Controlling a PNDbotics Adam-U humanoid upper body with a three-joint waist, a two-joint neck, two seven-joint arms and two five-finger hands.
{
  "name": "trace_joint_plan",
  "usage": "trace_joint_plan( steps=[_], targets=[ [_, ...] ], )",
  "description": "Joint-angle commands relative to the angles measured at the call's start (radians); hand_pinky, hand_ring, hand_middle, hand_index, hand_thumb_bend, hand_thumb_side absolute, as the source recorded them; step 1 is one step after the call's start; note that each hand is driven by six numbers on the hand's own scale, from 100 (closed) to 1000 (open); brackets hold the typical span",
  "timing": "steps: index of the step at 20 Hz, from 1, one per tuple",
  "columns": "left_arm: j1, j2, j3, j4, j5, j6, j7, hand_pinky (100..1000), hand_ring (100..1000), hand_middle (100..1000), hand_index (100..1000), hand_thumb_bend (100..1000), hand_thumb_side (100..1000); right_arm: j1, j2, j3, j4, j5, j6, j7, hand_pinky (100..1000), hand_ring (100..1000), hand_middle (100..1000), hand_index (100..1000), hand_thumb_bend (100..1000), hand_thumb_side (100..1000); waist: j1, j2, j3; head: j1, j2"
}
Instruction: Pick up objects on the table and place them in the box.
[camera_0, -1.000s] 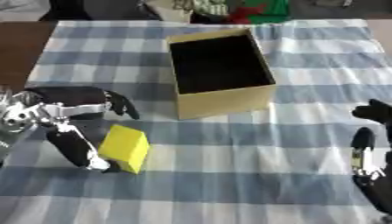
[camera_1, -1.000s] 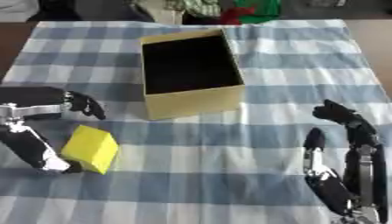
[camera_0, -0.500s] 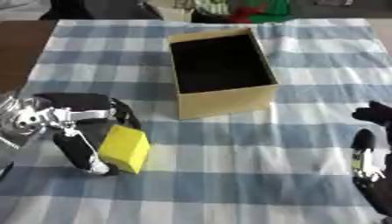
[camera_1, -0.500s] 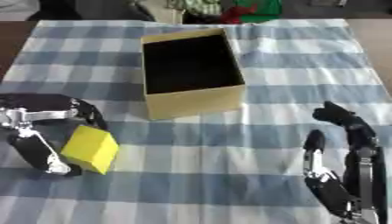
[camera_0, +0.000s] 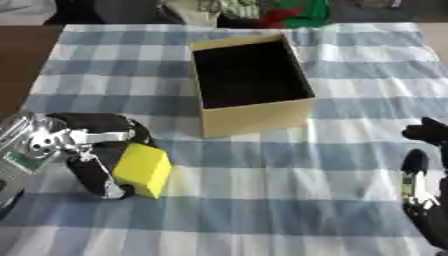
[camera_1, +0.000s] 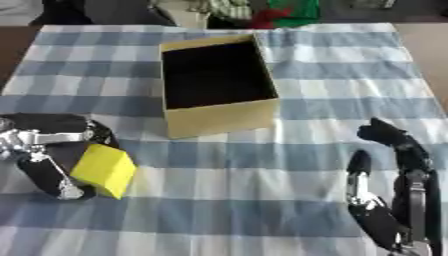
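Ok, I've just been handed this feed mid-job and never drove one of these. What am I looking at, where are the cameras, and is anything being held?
Both pictures come from a stereo camera in the robot's head, looking down at a table with a blue checked cloth. The two views show nearly the same thing. The black and silver shape at lower left is the robot's left hand. Its fingers and thumb are curled round a yellow block, which sits low over the cloth; whether it is lifted is unclear. The right hand rests open at lower right, fingers up, holding nothing. Further back stands the open cardboard box, its dark inside apparently empty.
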Motion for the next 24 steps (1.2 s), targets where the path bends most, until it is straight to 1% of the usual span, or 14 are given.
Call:
trace_joint_plan(
  steps=[1,4,8,13,17,20,24],
  targets=[
    [-0.010,0.017,0.017,-0.027,0.008,0.015,0.016,865,744,609,686,341,100,-0.001,-0.007,-0.008,-0.015,0.002,0.007,-0.001,926,701,674,846,100,611,0.001,-0.021,0.003,0.002,-0.005],
    [-0.009,0.024,0.022,-0.047,0.015,0.024,0.017,854,721,581,658,320,100,0.001,-0.006,-0.009,-0.015,0.001,0.012,0.001,928,702,674,847,100,614,0.001,-0.025,0.007,0.002,-0.004],
    [-0.008,0.038,0.054,-0.091,0.033,0.031,0.030,853,712,578,658,275,100,0.005,-0.004,-0.009,-0.015,0.000,0.015,0.004,929,702,674,847,100,613,0.002,-0.030,0.013,-0.002,-0.003],
    [-0.013,0.076,0.125,-0.174,0.085,0.040,0.048,855,708,580,662,220,100,0.007,-0.008,-0.010,-0.015,-0.002,0.014,0.005,930,702,674,847,100,614,0.007,-0.037,0.019,-0.011,-0.002],
    [-0.037,0.094,0.183,-0.209,0.134,0.051,0.075,855,696,577,657,168,100,0.002,-0.012,-0.012,-0.015,-0.005,0.010,0.006,930,701,675,846,100,612,0.014,-0.037,0.012,-0.016,-0.003],
    [-0.075,0.075,0.221,-0.192,0.162,0.072,0.106,860,693,573,655,132,100,-0.005,-0.022,-0.011,-0.015,-0.008,0.001,0.007,929,702,675,845,100,608,0.016,-0.035,0.003,-0.015,-0.001],
    [-0.129,0.047,0.253,-0.123,0.171,0.084,0.146,858,684,564,648,116,100,-0.012,-0.034,-0.010,-0.015,-0.011,-0.010,0.010,929,702,676,845,100,606,0.022,-0.032,-0.011,-0.009,0.000]
  ],
)
